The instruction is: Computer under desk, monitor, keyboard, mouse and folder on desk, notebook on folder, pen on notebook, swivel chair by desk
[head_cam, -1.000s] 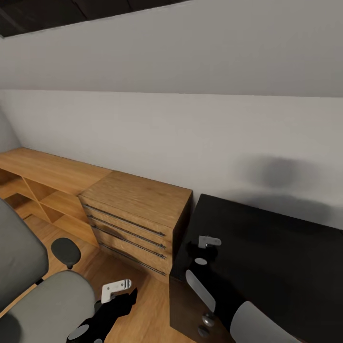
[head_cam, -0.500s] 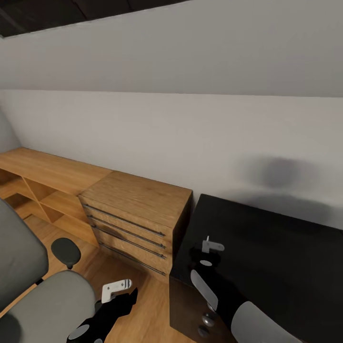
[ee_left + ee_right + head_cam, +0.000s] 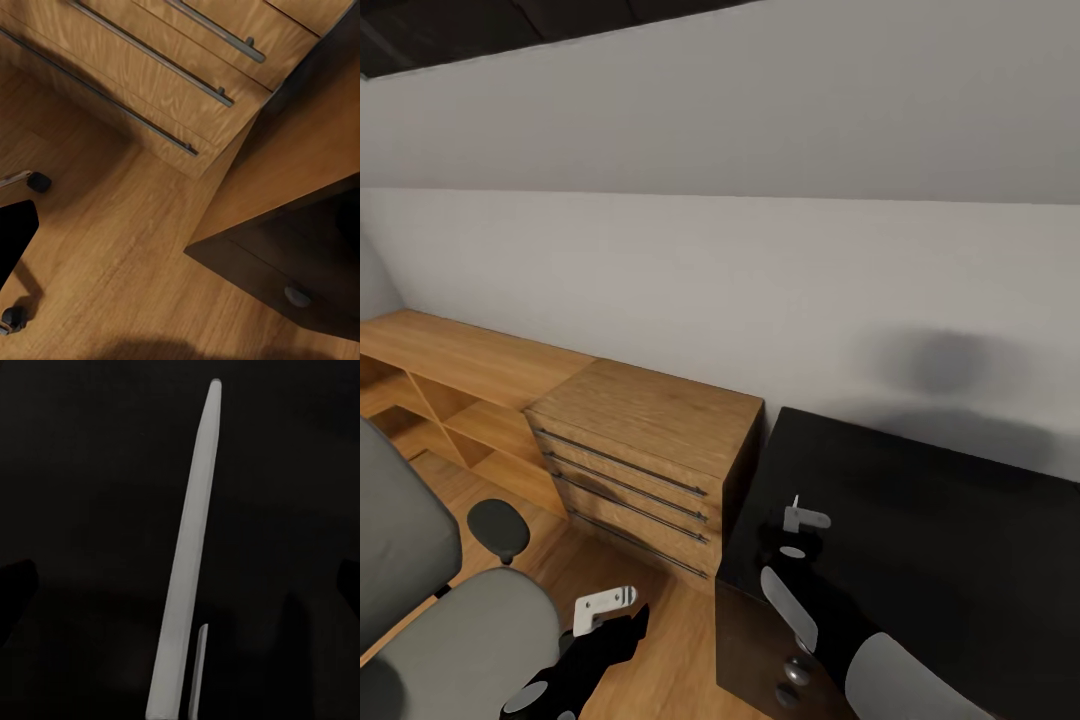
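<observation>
The glossy black desk (image 3: 920,520) fills the lower right of the head view. My right gripper (image 3: 792,535) hovers low over its near left corner. In the right wrist view the white pen (image 3: 187,555) runs up the middle against the black top. The dark fingers (image 3: 16,596) stand far apart at the edges, clear of it. The pen's thin tip (image 3: 796,500) pokes out beyond the wrist bracket. The grey swivel chair (image 3: 460,640) is at lower left. My left gripper (image 3: 622,628) hangs open beside its seat, above the floor. The monitor, keyboard and folder are out of view.
A light wooden drawer chest (image 3: 640,450) stands against the wall left of the desk, with a wooden counter (image 3: 450,360) and open shelves further left. The desk's dark drawer unit (image 3: 300,262) and a chair caster (image 3: 37,181) flank a strip of wooden floor (image 3: 127,247).
My right wrist turned and dropped slightly toward me over the desk corner, and the pen's tip came into sight. It has held still for the last half second. The left arm has not moved.
</observation>
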### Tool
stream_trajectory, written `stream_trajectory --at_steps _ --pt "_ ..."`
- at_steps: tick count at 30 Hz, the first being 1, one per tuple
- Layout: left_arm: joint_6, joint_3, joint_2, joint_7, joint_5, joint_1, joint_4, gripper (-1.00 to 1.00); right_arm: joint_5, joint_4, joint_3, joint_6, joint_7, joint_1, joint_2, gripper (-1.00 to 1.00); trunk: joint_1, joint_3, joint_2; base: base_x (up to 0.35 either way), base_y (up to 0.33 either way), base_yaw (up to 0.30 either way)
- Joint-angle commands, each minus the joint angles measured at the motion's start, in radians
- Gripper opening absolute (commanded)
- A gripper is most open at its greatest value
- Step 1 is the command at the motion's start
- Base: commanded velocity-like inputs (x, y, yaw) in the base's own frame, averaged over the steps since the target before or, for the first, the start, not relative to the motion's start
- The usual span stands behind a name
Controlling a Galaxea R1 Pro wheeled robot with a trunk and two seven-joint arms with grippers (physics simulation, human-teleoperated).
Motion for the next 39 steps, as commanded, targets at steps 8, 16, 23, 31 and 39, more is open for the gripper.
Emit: stream_trajectory --at_steps 8,16,23,31,39 --pt "0.003 -0.001 0.0 0.009 0.011 0.0 -0.002 1.0 -0.003 -0.001 0.001 0.015 -0.007 -0.001 -0.001 1.0 0.0 -0.001 -0.001 0.0 0.0 0.0" --pt "0.003 -0.001 -0.001 0.01 0.011 0.0 -0.002 1.0 -0.003 -0.001 -0.011 0.016 -0.007 -0.001 -0.001 1.0 0.012 -0.01 -0.022 0.0 0.0 0.0" --pt "0.003 -0.001 -0.002 0.01 0.011 0.0 -0.002 1.0 -0.003 -0.001 -0.012 0.016 -0.007 -0.001 -0.001 1.0 0.019 -0.016 -0.036 0.0 0.0 0.0" --pt "0.003 -0.001 -0.002 0.01 0.011 0.0 -0.002 1.0 -0.003 -0.001 -0.012 0.017 -0.008 -0.001 -0.001 1.0 0.019 -0.016 -0.036 0.0 0.0 0.0" --pt "0.003 -0.001 -0.002 0.01 0.011 0.0 -0.002 1.0 -0.002 -0.003 -0.012 0.016 -0.009 -0.001 -0.001 -1.0 0.019 -0.016 -0.036 0.0 0.0 0.0"
